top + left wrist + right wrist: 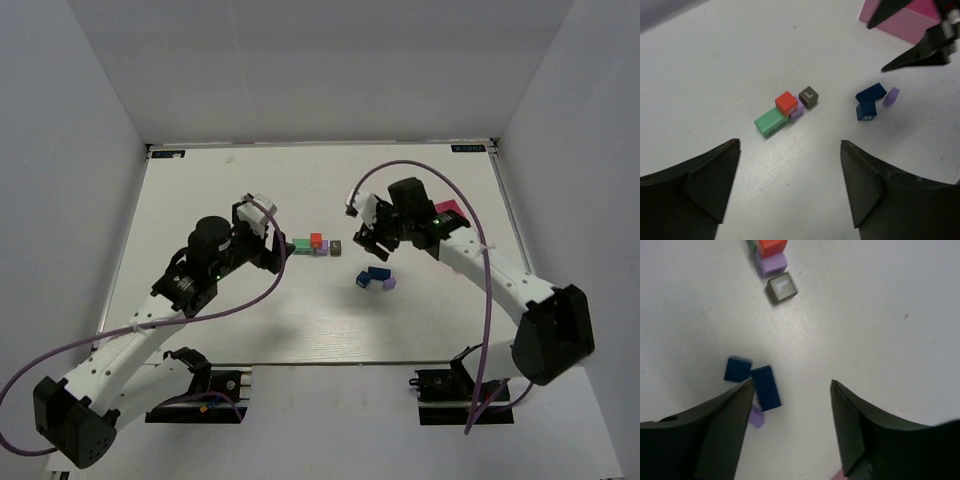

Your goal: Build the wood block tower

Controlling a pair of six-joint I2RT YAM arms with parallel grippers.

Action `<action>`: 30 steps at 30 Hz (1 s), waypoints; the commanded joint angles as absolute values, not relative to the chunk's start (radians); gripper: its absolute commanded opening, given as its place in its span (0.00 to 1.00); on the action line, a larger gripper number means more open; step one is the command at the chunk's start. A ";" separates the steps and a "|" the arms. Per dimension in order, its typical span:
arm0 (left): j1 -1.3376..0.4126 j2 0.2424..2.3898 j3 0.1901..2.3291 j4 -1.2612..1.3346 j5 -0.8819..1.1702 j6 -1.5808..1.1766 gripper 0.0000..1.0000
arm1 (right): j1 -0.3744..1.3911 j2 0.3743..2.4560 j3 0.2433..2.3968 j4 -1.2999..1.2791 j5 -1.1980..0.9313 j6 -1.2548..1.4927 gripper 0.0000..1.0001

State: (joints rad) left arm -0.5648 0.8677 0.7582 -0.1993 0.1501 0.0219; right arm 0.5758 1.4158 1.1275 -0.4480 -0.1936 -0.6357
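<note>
The tower is a small cluster: a green block [302,246] [771,121], a red block [316,239] [786,102] on top, a purple block [797,112] [772,263] and a dark cube [336,247] [809,96] [781,288] beside it. To its right lie two dark blue blocks [375,274] [870,92] [766,387] and a small purple block [389,283] [891,96] [756,417]. My left gripper [283,244] [790,143] is open and empty, just left of the cluster. My right gripper [372,240] [790,385] is open and empty, above and just beyond the blue blocks.
A pink rectangular tray [449,211] [910,22] stands behind the right gripper, near the table's right side. The white table [240,190] is walled in by grey panels. Purple cables loop over both arms.
</note>
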 commanded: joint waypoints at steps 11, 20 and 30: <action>-0.586 1.154 0.936 -0.319 0.149 -0.015 0.50 | 0.457 1.226 0.876 -0.400 -0.410 -0.528 0.34; -0.565 1.052 0.859 -0.314 0.112 0.064 0.65 | 0.492 1.354 0.914 -0.407 -0.391 -0.499 0.48; -0.565 1.043 0.848 -0.324 0.121 0.074 0.67 | 0.580 1.482 0.963 -0.371 -0.252 -0.468 0.59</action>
State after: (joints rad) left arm -0.5705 1.0630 0.8570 -0.3164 0.1219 0.0643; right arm 0.5636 1.4532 0.9119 -0.4072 -0.3061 -0.4911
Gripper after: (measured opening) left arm 0.665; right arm 0.585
